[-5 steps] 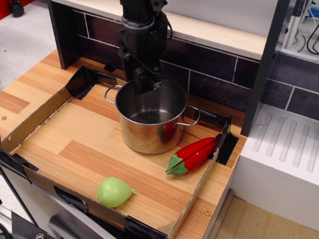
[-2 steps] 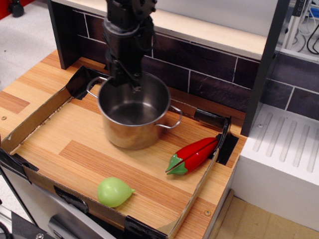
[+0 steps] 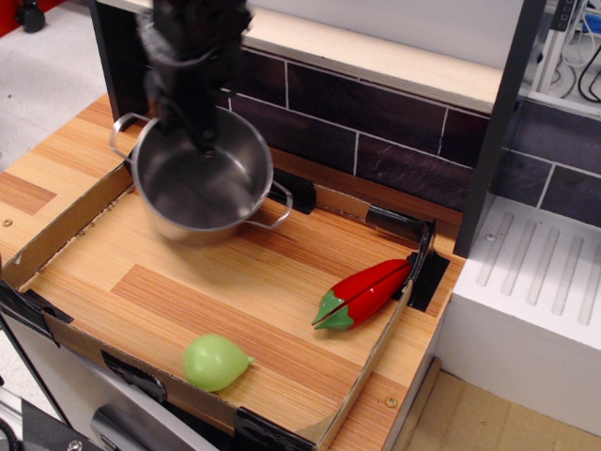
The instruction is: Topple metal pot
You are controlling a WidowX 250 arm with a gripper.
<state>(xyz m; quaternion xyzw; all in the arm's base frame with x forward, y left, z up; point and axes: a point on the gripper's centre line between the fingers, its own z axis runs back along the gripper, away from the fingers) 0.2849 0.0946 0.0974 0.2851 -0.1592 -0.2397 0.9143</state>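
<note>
The metal pot (image 3: 192, 193) is shiny steel with two wire loop handles. It is at the back left of the tray, blurred by motion, its mouth tipped toward the camera and its base seemingly off the wood. My black gripper (image 3: 207, 141) comes down from above and is shut on the pot's far rim, one finger inside the pot. The pot's inside looks empty.
A low cardboard wall (image 3: 66, 235) edges the wooden tray. A red toy pepper (image 3: 366, 293) lies at the right side, a green toy vegetable (image 3: 216, 362) near the front edge. A dark tiled back wall (image 3: 376, 122) stands behind, a white block (image 3: 535, 301) at the right.
My gripper has carried the pot from the tray's middle back to the back left, and the pot now tilts more toward the camera. The toy vegetables have not moved.
</note>
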